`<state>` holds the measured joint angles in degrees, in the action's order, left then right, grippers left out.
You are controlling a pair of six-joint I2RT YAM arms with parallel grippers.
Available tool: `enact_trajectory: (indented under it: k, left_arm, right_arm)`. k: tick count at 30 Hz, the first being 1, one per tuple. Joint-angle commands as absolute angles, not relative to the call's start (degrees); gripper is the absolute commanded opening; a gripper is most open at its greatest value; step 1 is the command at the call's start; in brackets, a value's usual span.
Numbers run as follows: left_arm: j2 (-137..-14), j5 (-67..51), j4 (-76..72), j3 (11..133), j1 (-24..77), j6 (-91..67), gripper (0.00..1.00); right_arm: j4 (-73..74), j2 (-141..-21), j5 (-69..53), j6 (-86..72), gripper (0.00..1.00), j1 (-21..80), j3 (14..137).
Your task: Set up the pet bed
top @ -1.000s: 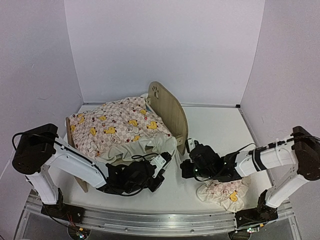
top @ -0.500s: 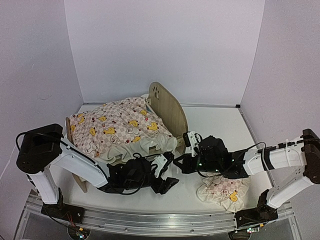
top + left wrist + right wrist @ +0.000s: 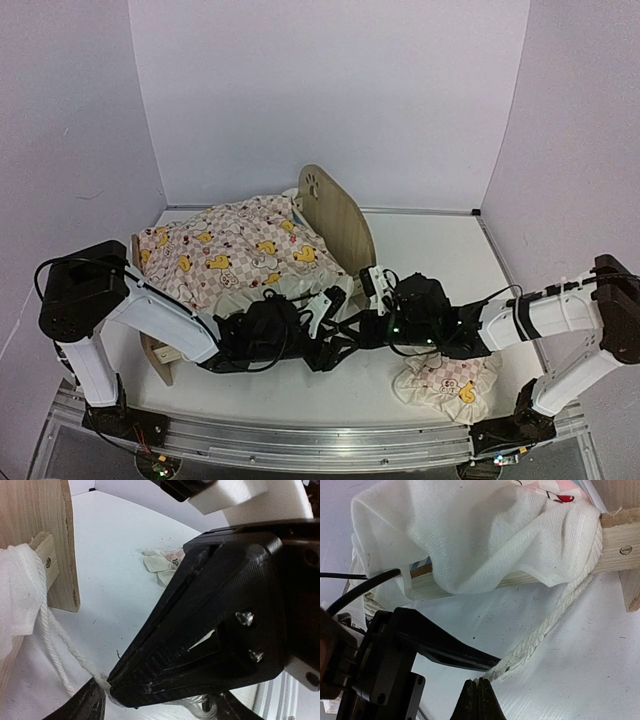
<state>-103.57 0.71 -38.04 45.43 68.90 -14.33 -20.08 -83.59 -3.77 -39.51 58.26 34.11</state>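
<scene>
Pet bed point(image 3: 335, 215) sits left-centre on the bench point(image 3: 430, 250), headboard on its right side. The frilled quilt point(image 3: 230, 250) is draped over it, w/ white lining spilling off the near side. Both arms meet at the near corner below the headboard, where a white cord point(image 3: 555, 615) runs from the side rail point(image 3: 615, 550) out to the gripper tips.

Left end effector point(image 3: 157, 705): fingers spread wide, cord running betw. them, nothing gripped. Right end effector point(image 3: 477, 690): closed tight, tip right at the cord; can't tell if it pinches it.

Step in hand is prob. tidying quilt edge + cord at this corner. To do it well:
- Close left on the cord alone, not lining too.
- Mind the right tip, v. crowded there.
- Pull low & slow so the light frame doesn't slide.

Pillow point(image 3: 445, 385) lies apart, nr the right arm's base.
</scene>
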Motion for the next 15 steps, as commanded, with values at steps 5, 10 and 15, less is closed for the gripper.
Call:
enact_trajectory:
  k: [5, 10, 15]
  left_arm:
    - [-103.0, -0.6, -41.7, 46.8, 68.3, -15.6, 0.28]
    - [-99.6, 6.1, -41.6, 44.4, 68.0, -14.8, 0.00]
    - [-95.1, 10.4, -39.1, 42.2, 67.8, -13.4, 0.00]
  right_arm:
    - [-24.1, -83.7, -6.6, -40.6, 0.00, 59.8, 37.0]
    - [-21.4, -82.6, -6.3, -41.2, 0.00, 60.5, 37.9]
    - [-12.1, -76.3, 9.7, -49.7, 0.56, 59.5, 31.6]
